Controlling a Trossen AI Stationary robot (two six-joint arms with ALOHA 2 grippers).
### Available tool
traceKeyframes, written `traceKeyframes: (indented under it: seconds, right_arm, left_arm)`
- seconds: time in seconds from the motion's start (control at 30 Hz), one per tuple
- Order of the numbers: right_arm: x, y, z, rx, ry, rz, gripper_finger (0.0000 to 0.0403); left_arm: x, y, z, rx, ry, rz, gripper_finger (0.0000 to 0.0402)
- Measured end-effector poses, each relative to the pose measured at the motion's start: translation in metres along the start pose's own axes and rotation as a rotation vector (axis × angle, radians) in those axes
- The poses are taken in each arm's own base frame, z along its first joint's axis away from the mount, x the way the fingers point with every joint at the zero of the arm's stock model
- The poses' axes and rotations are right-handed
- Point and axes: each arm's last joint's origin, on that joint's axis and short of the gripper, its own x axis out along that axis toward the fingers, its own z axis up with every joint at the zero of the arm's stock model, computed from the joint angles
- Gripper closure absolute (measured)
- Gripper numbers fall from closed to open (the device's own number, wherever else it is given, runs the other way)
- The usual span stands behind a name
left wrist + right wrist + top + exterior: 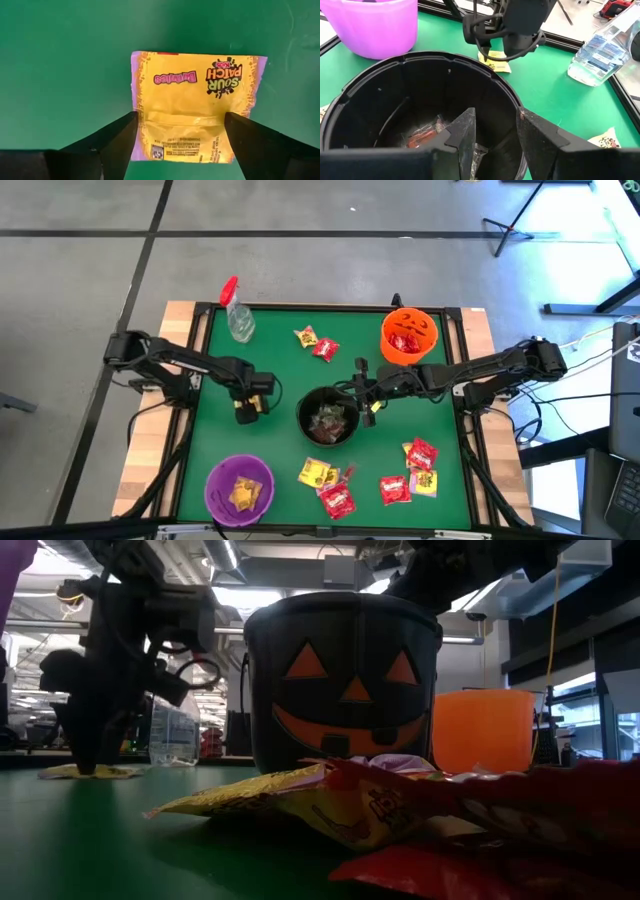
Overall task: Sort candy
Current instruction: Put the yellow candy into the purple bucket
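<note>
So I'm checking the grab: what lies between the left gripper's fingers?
A yellow candy packet lies flat on the green table between the open left gripper fingers, which straddle it; the left wrist view shows this.

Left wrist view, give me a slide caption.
Open left gripper straddling a yellow candy packet on the green table.

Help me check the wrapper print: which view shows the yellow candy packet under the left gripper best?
The left wrist view: the yellow candy packet fills it, lying flat between the open left gripper fingers, print readable. The high view hides it beneath the gripper. The low view shows only its edge; the right wrist view catches a corner.
</note>
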Motion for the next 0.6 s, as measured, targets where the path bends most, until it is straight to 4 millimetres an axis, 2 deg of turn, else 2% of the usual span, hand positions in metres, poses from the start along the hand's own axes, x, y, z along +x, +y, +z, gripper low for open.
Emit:
traceKeyframes:
  seconds: [0.33, 0.43, 0.6]
  right_arm:
    - [0.0, 0.0, 0.0, 0.0, 0.0, 0.0, 0.0261]
    - [0.0, 0.0, -0.0001, 0.0, 0.001, 0.0, 0.0261]
    - [0.0, 0.0, -0.0001, 0.0, 0.001, 0.0, 0.0261]
  left_arm:
    - [0.0091, -0.0031, 0.0051, 0.038, 0.022, 0.002, 0.0118]
    - [0.0094, -0.0045, 0.0048, 0.044, 0.02, 0.002, 0.0146]
    - [0.0097, -0.0087, 0.0044, 0.061, 0.008, 0.003, 0.0217]
